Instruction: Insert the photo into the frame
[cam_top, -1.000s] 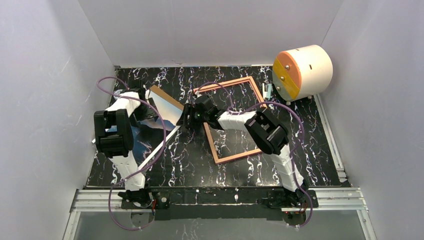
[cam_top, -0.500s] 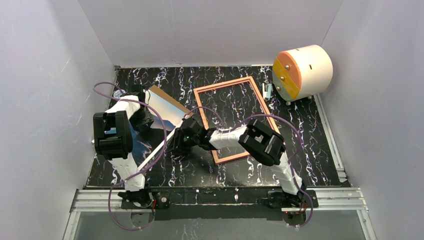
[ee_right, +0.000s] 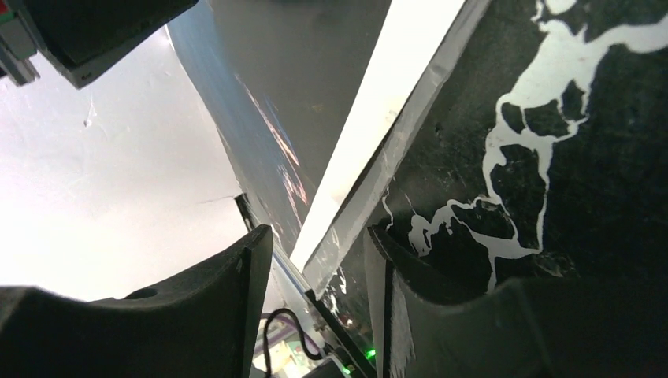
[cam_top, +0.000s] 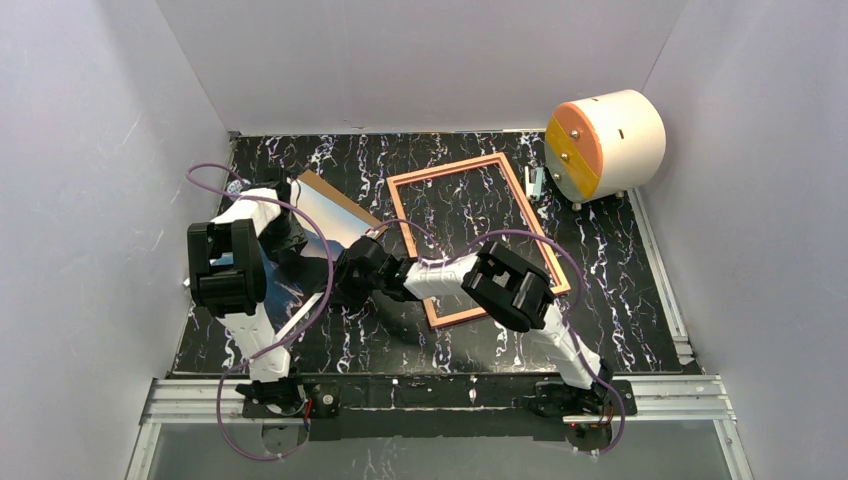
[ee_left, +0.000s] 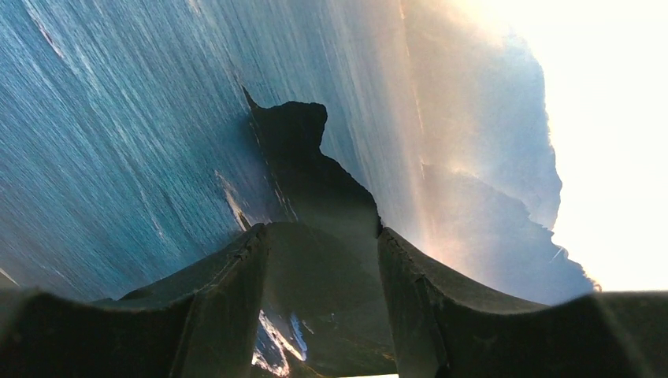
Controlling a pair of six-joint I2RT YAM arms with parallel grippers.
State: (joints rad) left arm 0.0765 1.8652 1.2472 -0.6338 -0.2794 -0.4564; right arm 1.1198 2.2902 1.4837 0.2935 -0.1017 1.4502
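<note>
We list: right pincer, dark fingers standing apart; the photo, glossy, its pale edge running down into the gap between them; black white-veined desk at right; white wall at left.

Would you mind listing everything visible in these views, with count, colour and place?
photo: one, blue sea and dark cliffs, table's left side
board: one, brown, along the photo's far edge
frame: one, pinkish-brown, mid-table, right of the photo
drum: one, white with orange-yellow face, far right corner
small item: one, pale, beside the drum
table: one, black with white veins
arms: two, white-black, near edge
cables: purple, looping along them
left gripper: one, black, over the photo
right gripper: one, black, at the photo's edge
</note>
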